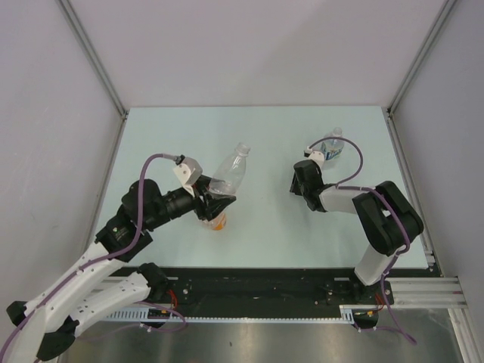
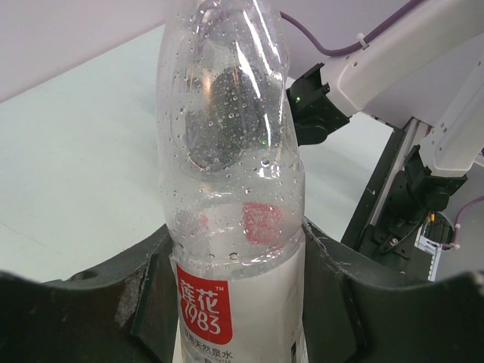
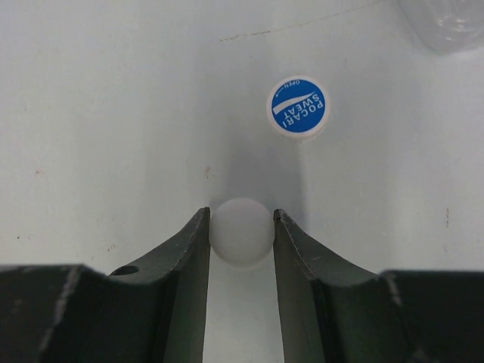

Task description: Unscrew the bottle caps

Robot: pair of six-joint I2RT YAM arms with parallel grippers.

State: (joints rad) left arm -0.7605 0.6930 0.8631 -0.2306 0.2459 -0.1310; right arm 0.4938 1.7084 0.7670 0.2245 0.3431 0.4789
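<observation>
My left gripper (image 2: 236, 272) is shut on the lower body of the clear bottle with the red-white label (image 2: 227, 174). In the top view that bottle (image 1: 229, 175) is held tilted off the table, neck toward the back, in the left gripper (image 1: 213, 200). The orange bottle (image 1: 216, 221) shows just under it. My right gripper (image 3: 242, 227) is shut on the white cap (image 3: 241, 231) just above the table; from above, the right gripper (image 1: 302, 184) is right of centre. The blue cap (image 3: 298, 107) lies loose on the table just beyond it. The blue-white labelled bottle (image 1: 331, 143) is behind the right wrist.
Grey walls close off the pale table (image 1: 265, 128) at the back and both sides. A black rail (image 1: 265, 283) runs along the near edge between the arm bases. In the left wrist view the right arm (image 2: 378, 60) shows at the upper right.
</observation>
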